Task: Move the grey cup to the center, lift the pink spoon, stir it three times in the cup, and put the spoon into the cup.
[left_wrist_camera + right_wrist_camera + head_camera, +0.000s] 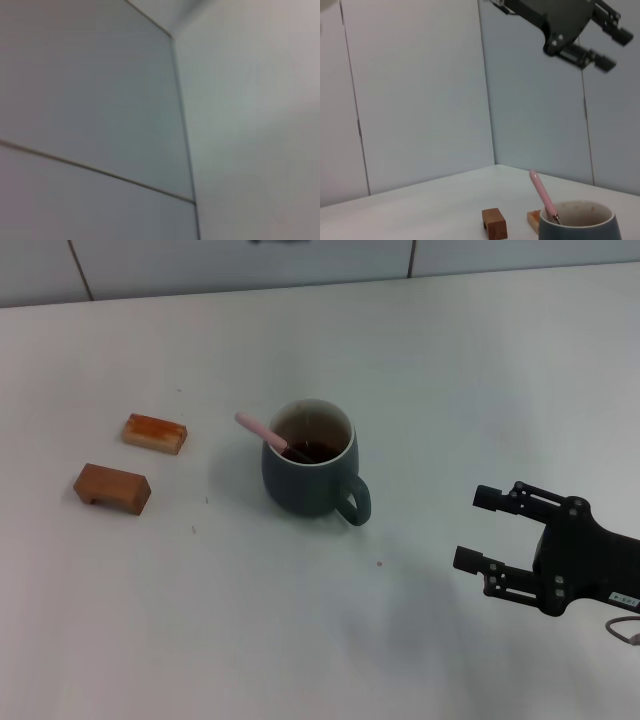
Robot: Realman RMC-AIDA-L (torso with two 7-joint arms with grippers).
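Right gripper: nearest the head camera, low over the bench's near right part; its two dark fingers point toward the cup and stand spread apart with nothing between them; it sits well apart from the cup, on the handle side

Grey cup: upright around the middle of the bench; rounded dark blue-grey body, pale inside, dark brown liquid in it; its loop handle turns toward the near right, facing the right gripper; seen from the right wrist view, the cup shows its pale rim at the lower edge

Pink spoon: standing in the cup, bowl end down in the liquid and hidden; the pale pink handle leans on the rim and sticks out over the cup's left side, tilted; in the right wrist view the handle rises slanting above the rim

Wooden blocks: two brown pieces on the bench's left part, well apart from the cup; the farther one lighter and orange-tinted, the nearer one darker brown; they lie near each other, not touching

Bench: plain white surface, its far edge meeting a pale panelled wall

Left gripper: held up high away from the bench, shown only in the right wrist view against the wall; its dark fingers are parted and hold nothing; the left wrist view takes in wall panels and the white bench top
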